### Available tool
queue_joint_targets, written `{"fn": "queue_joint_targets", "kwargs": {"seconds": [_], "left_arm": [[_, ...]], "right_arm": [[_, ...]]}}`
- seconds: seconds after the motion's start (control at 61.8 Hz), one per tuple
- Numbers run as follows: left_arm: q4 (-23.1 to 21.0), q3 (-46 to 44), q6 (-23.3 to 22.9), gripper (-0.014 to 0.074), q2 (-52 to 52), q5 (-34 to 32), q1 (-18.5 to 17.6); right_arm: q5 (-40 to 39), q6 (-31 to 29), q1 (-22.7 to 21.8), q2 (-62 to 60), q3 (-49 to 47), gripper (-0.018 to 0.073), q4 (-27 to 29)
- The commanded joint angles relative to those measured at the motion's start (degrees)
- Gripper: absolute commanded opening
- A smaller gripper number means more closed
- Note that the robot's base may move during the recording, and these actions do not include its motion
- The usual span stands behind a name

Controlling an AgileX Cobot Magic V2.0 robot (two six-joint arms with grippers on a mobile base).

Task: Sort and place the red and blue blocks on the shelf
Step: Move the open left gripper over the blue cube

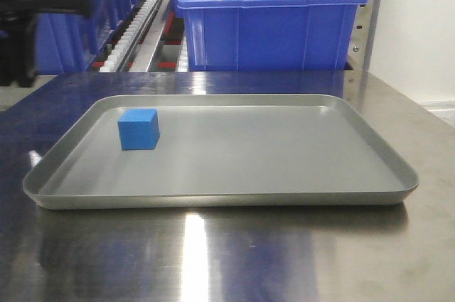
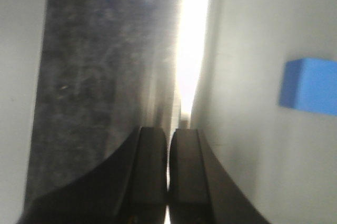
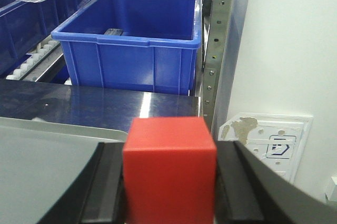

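My right gripper [image 3: 169,195] clamps the red block [image 3: 169,163] well back from the blue bin [image 3: 131,63], where a weak pinch could drop it; left gripper [image 2: 169,135] pinched empty.

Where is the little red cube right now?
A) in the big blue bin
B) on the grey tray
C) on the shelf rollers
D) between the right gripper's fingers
D: in the right wrist view, the right gripper has the red cube clamped between its fingers.

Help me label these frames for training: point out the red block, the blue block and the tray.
red block [image 3: 169,179]: right wrist view, centre of its front face.
blue block [image 1: 138,135]: front view, centre of its front face.
tray [image 1: 284,160]: front view, bare floor right of centre.
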Motion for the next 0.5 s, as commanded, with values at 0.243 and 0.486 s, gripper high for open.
{"fn": "queue_joint_targets", "kwargs": {"seconds": [0.243, 0.486], "left_arm": [[-0.26, -19.91, -1.37, 0.0124, 10.75, 6.66, -3.67], [-3.72, -22.54, -1.37, 0.0125, 13.24, 5.63, -3.67]], "right_arm": [[-5.25, -0.42, -0.23, 0.33, -1.68, 0.0057, 0.00], [-5.25, -0.42, -0.23, 0.33, -1.68, 0.0057, 0.00]]}}
